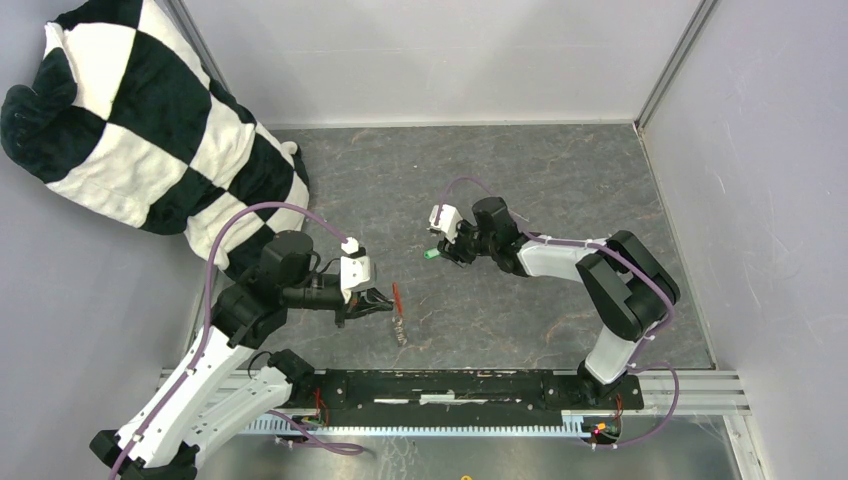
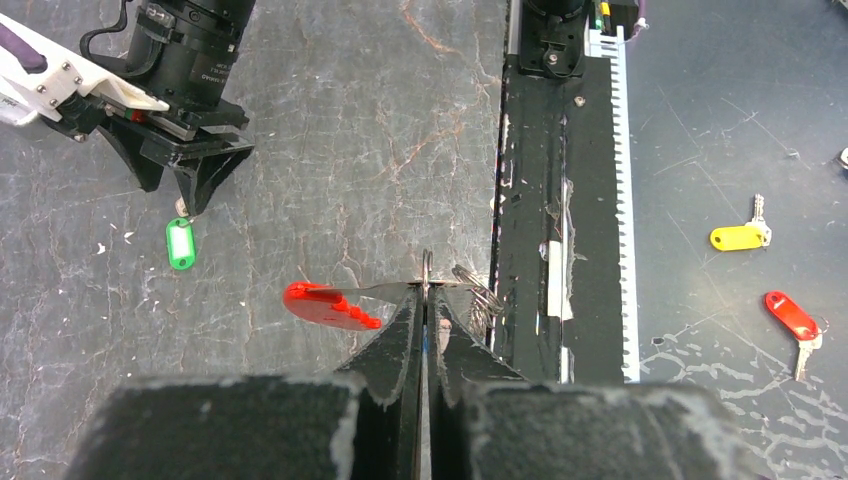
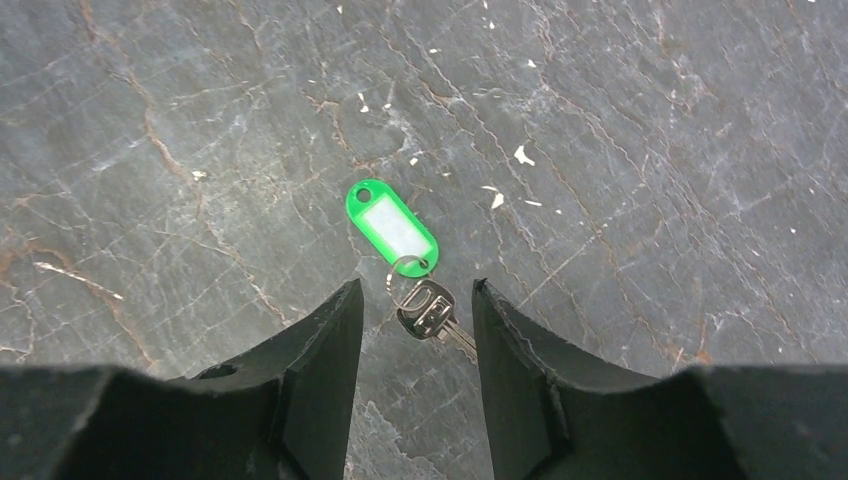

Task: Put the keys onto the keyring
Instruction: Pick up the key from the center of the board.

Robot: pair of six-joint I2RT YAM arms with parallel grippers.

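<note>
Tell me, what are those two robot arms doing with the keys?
The left hand is pinched shut on the red-tagged keyring. The right hand is open, with its fingers on either side of the green-tagged key, which lies flat on the table. That key isn't picked up yet, so it isn't on the ring.

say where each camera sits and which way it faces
top external: above and behind the bases, looking down on the table; left arm and right arm show
left wrist: on the left arm, looking along its fingers, shut on the keyring; right gripper shows beyond
right wrist: on the right arm, looking down between its open fingers at the green key
shared: green key in all three
</note>
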